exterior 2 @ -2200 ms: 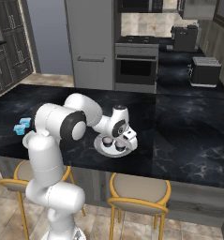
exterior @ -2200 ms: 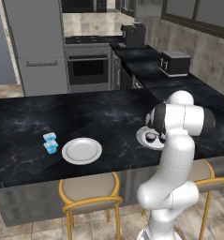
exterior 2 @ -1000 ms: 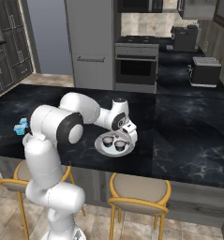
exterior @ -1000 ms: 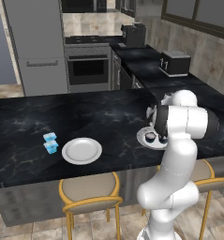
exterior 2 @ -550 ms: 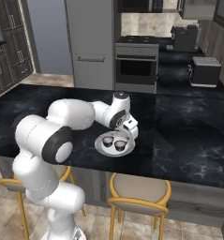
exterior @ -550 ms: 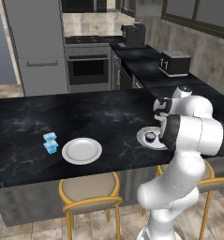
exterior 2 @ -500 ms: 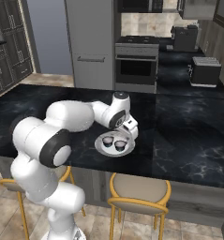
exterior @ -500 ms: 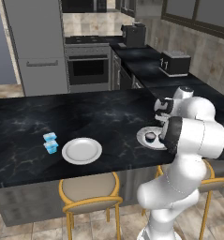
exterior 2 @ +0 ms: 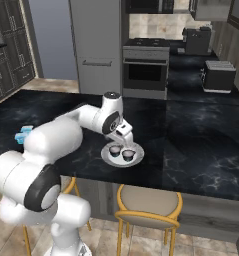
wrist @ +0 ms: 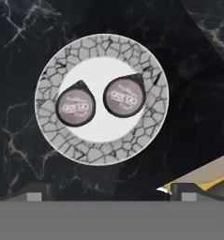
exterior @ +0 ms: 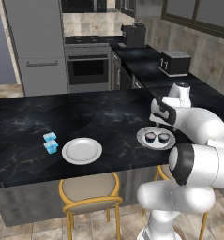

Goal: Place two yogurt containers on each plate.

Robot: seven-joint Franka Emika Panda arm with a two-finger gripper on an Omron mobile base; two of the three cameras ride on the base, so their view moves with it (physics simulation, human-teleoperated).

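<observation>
Now that the end effector [exterior 2: 125, 136] has lifted off with its jaws spread and empty, both dark round pale-lidded yogurt cups [wrist: 124, 95] sit on the right white-grey plate [wrist: 149, 126], leaving the two light blue squarish cups [exterior: 50, 142] beside the bare left plate [exterior: 82, 151] on the black marble table [exterior: 99, 117]

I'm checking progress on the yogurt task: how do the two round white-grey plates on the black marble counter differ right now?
The right-hand plate carries two dark round yogurt cups with pale lids; the left-hand plate is bare. The open gripper hangs over the right-hand plate, while two light blue yogurt cups sit on the counter beside the left-hand plate. Both plates look the same round, shallow shape.
</observation>
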